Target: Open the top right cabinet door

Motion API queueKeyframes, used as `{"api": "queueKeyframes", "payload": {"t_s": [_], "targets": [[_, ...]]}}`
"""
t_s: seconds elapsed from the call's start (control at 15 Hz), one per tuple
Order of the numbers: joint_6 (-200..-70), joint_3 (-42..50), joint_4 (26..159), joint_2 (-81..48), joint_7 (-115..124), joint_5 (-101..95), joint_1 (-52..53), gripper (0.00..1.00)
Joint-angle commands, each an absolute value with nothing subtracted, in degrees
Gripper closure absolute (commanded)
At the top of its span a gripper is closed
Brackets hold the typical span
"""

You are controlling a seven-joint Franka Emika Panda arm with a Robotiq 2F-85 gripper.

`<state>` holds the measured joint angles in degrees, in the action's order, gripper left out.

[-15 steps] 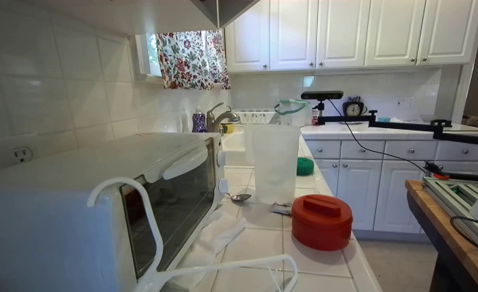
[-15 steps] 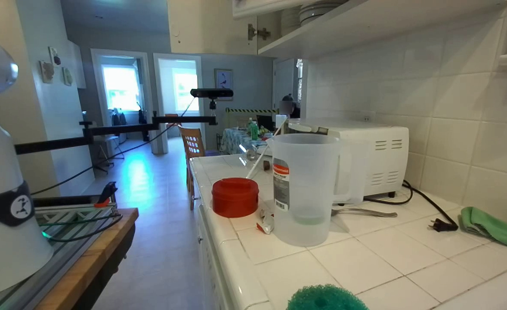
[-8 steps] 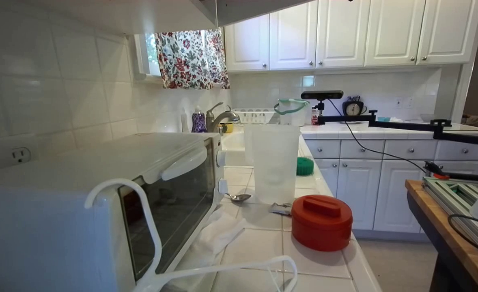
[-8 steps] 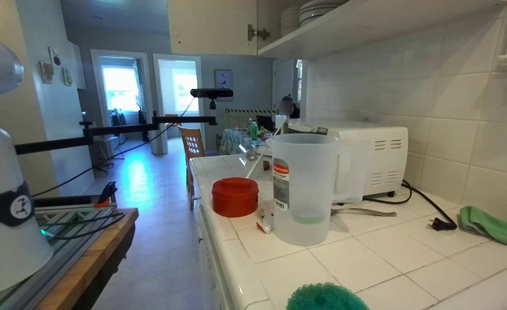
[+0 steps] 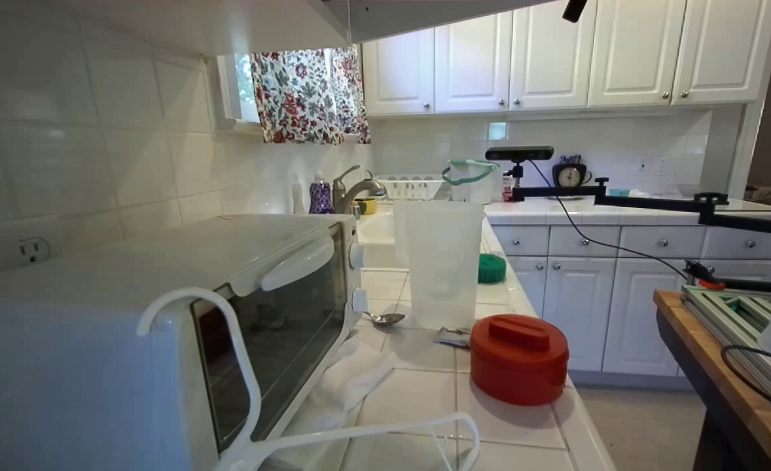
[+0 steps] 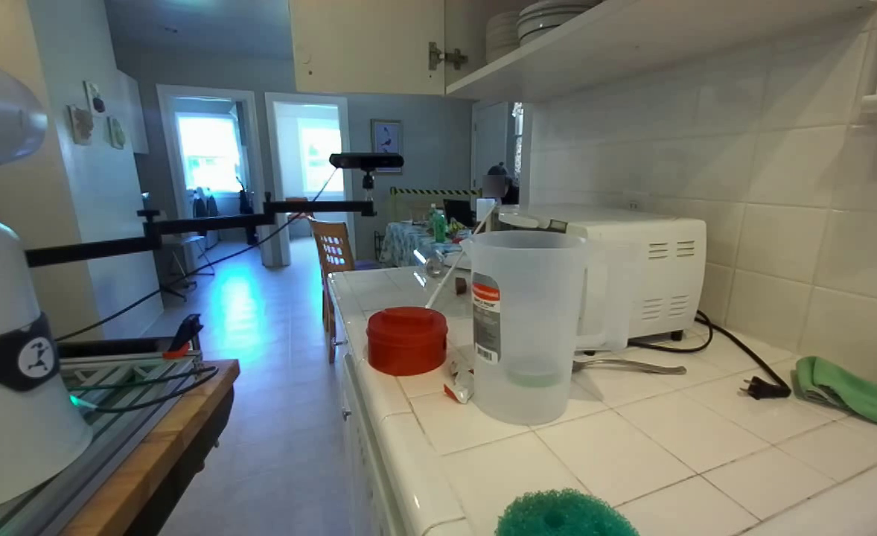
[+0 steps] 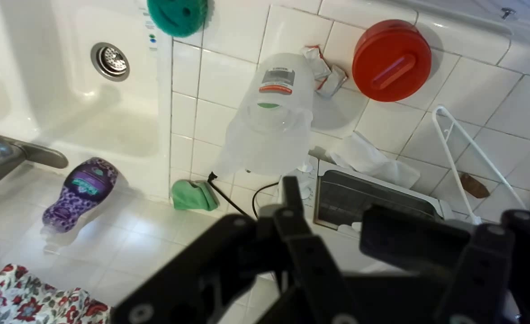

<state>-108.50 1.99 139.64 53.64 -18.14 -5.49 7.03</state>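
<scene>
In an exterior view I find the top right cabinet door (image 5: 438, 18) swung out, above and beyond the toaster oven (image 5: 163, 255). My pincer (image 7: 350, 216), jaws apart, grips nothing; the door reaches toward it from the oven side, contact unconfirmed.

The bench (image 6: 647, 450) is glossy, smooth tile. The jug (image 6: 531, 320) is translucent plastic with a frosted, matt look; the red tub (image 5: 519, 366) is shinier plastic. The scrubber (image 6: 565, 515) looks rough, the green cloth (image 6: 855, 394) matt, the faucet (image 7: 2, 156) smooth metal. The top right cabinet door (image 5: 405, 16) looks smooth and matt.
</scene>
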Motion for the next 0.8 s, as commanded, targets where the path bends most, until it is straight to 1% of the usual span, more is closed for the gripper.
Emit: {"api": "queueKeyframes", "payload": {"t_s": [0.0,0.27,0.6,0.67,0.73], "targets": [[-112.0,3.1,139.7,52.7,-17.1,-9.3,4.1,0.91],[-110.6,5.2,139.6,53.9,-16.4,-12.7,1.1,0.91],[-112.0,7.4,139.5,53.6,-15.2,-16.7,-2.1,0.91],[-112.0,7.4,139.3,53.3,-15.1,-17.2,-2.4,0.75],[-112.5,7.5,139.5,53.2,-15.0,-17.8,-2.8,0.92]]}}
